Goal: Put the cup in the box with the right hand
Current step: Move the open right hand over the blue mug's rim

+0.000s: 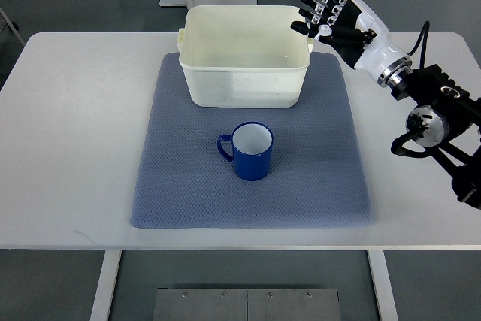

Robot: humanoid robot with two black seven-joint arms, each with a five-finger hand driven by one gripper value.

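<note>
Right hand (325, 11) hovers over box (246, 73) far-right corner, fingers spread, holding nothing. Cup (251, 151) stands upright on mat (180, 186), just near of box, handle pointing left. From hand, cup lies nearer and left. Left arm unseen.

1 cup (252, 152), 1 box (245, 65), 1 mat (316, 171), 1 table (75, 133).

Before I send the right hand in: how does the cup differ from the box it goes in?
The cup is deep blue with a white inside; the box is cream all over. The cup is round with a handle pointing to the picture's left; the box is rectangular and much larger. The cup stands nearer the robot, the box behind it. Both sit upright, open-topped and apparently empty on the grey mat.
</note>
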